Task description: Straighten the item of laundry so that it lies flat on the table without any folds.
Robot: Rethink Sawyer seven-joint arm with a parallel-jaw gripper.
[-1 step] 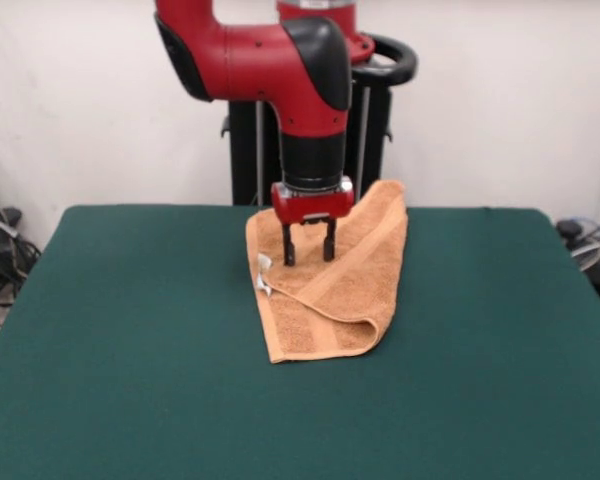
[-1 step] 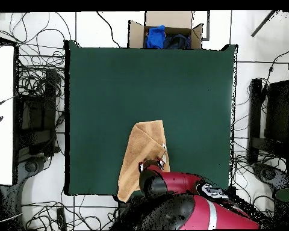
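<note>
The item of laundry point(image 1: 345, 290), an orange-tan towel, lies on the dark green table point(image 1: 130, 330) at its far middle. It is folded over itself along a diagonal, with a rounded fold at its near right corner. A small white tag point(image 1: 263, 276) sticks out at its left edge. My gripper point(image 1: 309, 246) points straight down onto the towel's far part, open, fingertips at the cloth with nothing clamped. In the overhead view the towel point(image 2: 142, 150) reaches the table's point(image 2: 141, 78) bottom edge, and the arm hides most of the gripper point(image 2: 150, 166).
A cardboard box point(image 2: 166, 25) with blue and dark cloth stands past the table's top edge in the overhead view. Cables cover the floor around the table. A white surface point(image 2: 1, 114) stands at the left, dark stands point(image 2: 264, 120) at the right.
</note>
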